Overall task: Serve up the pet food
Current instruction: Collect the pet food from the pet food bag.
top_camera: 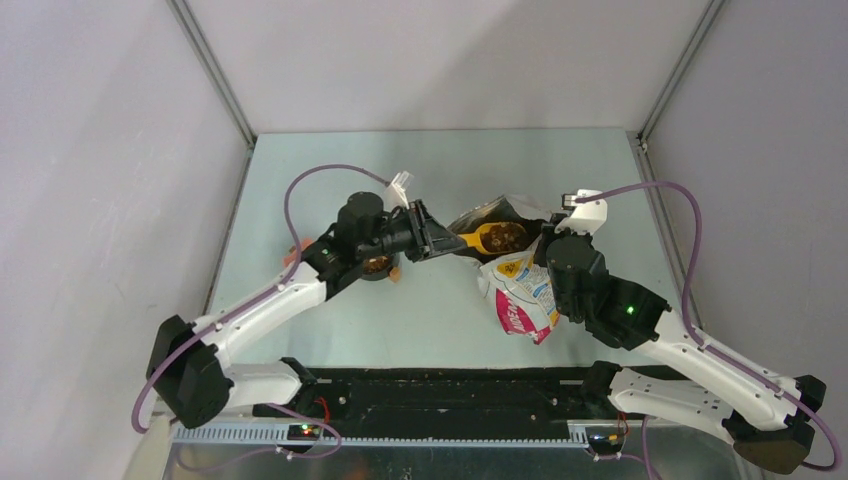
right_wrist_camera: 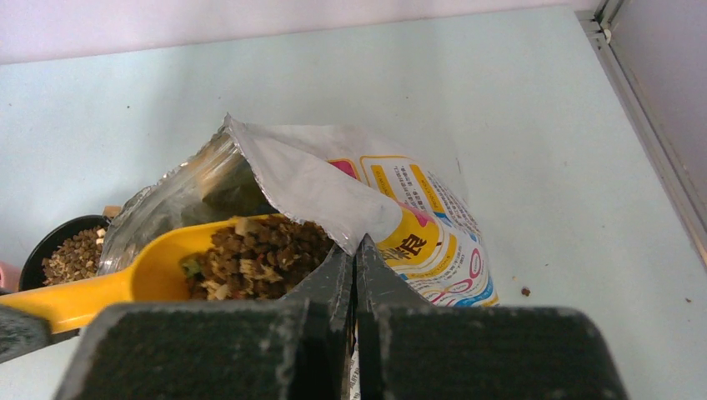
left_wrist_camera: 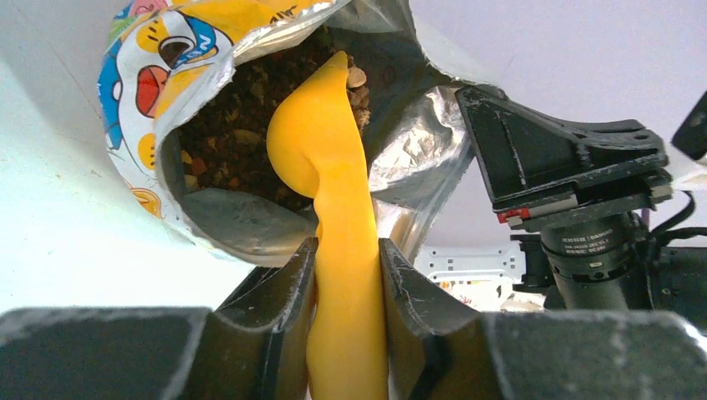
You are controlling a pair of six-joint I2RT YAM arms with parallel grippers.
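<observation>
Here the left gripper (left_wrist_camera: 348, 254) pinches a scoop (left_wrist_camera: 321, 142) holding kibble (right_wrist_camera: 258, 258) in the bag (right_wrist_camera: 433, 242), whose lip the closed right gripper (right_wrist_camera: 356, 247) seemingly nips.

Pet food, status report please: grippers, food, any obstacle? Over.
Left gripper shut on yellow scoop handle. Right gripper shut on bag lip. Scoop loaded with pet food, at bag mouth. Foil flap overhangs scoop.

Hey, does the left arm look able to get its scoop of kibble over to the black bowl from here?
Likely yes. The left gripper clamps the yellow scoop of pet food, the right gripper pinches the bag by its edge, and the black bowl sits close by under the left wrist with nothing between.
</observation>
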